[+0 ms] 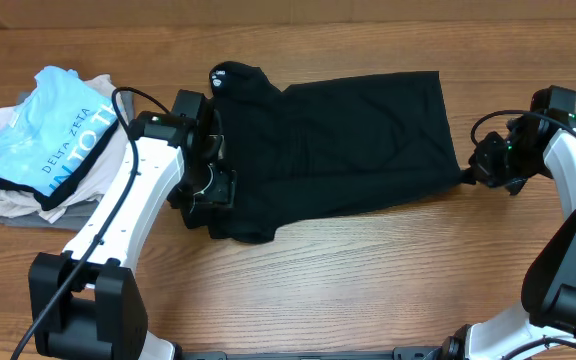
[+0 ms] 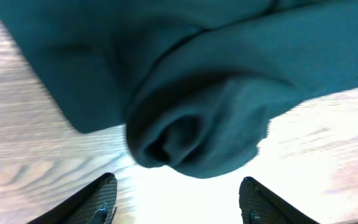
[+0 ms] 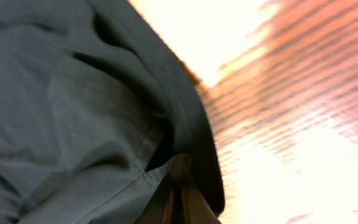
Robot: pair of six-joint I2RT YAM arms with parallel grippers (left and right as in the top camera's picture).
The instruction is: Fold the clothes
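The black shirt (image 1: 338,140) lies spread across the middle of the wooden table, its neck with a small white print at the top left. My left gripper (image 1: 211,190) is open at the shirt's lower left edge; in the left wrist view its fingers (image 2: 178,202) stand apart above bare wood just short of a bunched fold of the shirt (image 2: 191,130). My right gripper (image 1: 473,172) is at the shirt's lower right corner. In the right wrist view its fingers (image 3: 179,186) are pressed together on the shirt's edge (image 3: 92,106).
A pile of folded garments (image 1: 43,150) sits at the far left, topped by a light-blue shirt with white "DELTA ZETA" lettering. Bare wood lies in front of the shirt. The table's far edge (image 1: 288,25) runs along the top.
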